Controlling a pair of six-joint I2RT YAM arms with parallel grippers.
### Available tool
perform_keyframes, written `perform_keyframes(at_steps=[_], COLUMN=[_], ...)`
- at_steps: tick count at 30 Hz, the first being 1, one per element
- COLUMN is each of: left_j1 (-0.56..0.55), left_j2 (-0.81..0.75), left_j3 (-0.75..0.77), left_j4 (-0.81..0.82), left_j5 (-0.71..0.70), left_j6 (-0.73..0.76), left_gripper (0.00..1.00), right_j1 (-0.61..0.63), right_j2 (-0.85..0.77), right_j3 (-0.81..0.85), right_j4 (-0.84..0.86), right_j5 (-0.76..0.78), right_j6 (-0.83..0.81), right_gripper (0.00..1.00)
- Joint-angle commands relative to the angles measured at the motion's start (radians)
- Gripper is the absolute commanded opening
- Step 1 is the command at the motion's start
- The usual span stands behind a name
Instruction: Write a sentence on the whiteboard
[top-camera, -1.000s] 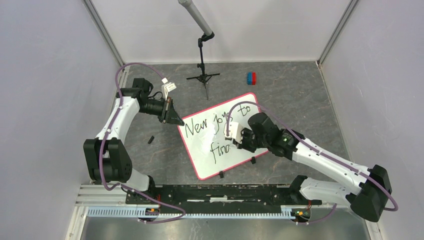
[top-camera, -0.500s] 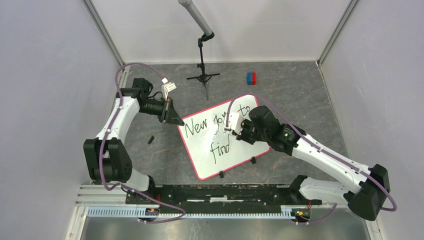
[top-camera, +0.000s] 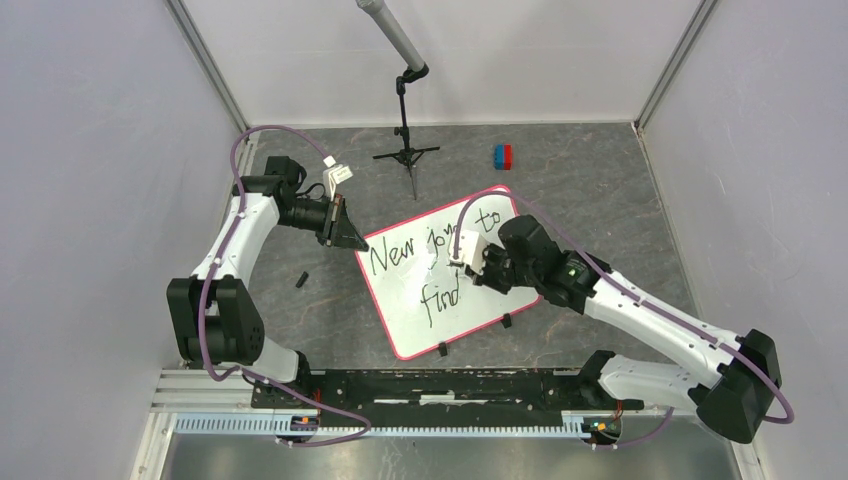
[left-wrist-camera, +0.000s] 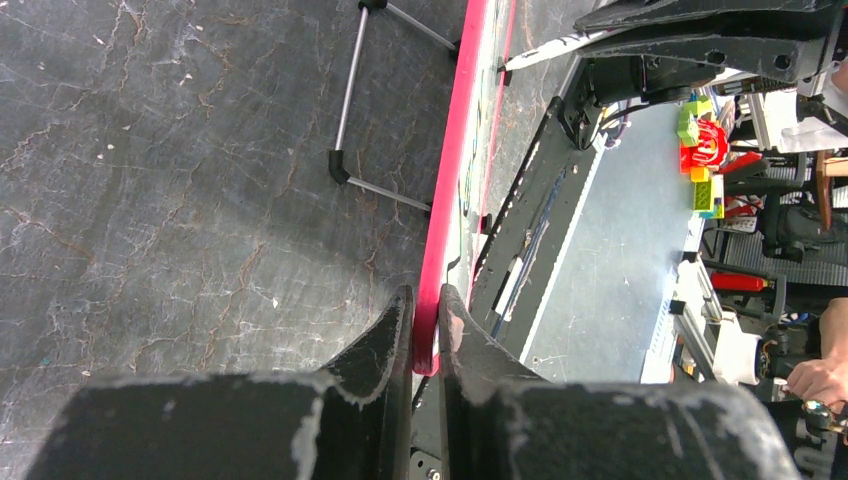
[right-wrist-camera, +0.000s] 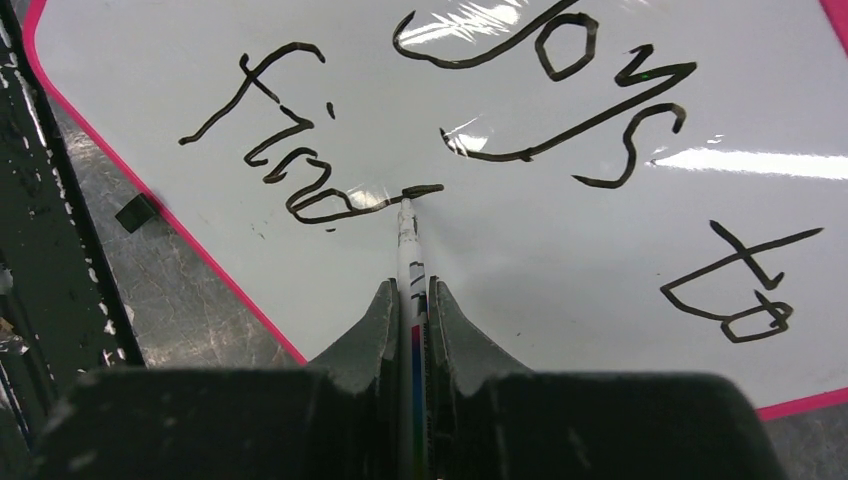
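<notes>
The whiteboard (top-camera: 415, 325) stands propped at a slant and skewed on the dark table, with a pink-red rim. The sentence reads "New joys to" (top-camera: 392, 255) on the upper line and "find" (top-camera: 440, 297) below it. It also shows in the right wrist view (right-wrist-camera: 290, 150). My left gripper (top-camera: 352, 240) is shut on the board's rim (left-wrist-camera: 455, 150) at its far left corner, one finger on each side (left-wrist-camera: 427, 320). My right gripper (top-camera: 478, 272) is shut on a white marker (right-wrist-camera: 408, 250). Its tip touches the board at the end of the "d" stroke.
A black tripod stand (top-camera: 405, 150) with a grey tube stands behind the board. A red and blue block (top-camera: 503, 156) lies at the far right. A small black piece (top-camera: 301, 280) lies left of the board. Black clips (top-camera: 442, 349) sit on its near edge.
My right gripper has moved the marker away from the near edge, up from beside "find" toward the upper line. The left gripper and the board have not moved.
</notes>
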Motion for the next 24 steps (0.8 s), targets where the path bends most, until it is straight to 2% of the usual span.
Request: perform_keyframes(at_steps=[1,24], left_j1=[-0.009,-0.01], left_j2=[0.002,0.005], left_j3=[0.012,0.009], left_j4=[0.019,0.02], left_j5=[-0.051,-0.055], left_j6=[0.007,0.011], left_gripper=[0.02,0.02], right_j1=[-0.003,-0.001], right_j2=[-0.016,-0.032], right_j3=[-0.04,-0.112], right_j4=[0.011,-0.043], right_j5=[-0.026,-0.063], right_j6=[0.009,-0.031], right_gripper=[0.0,0.0])
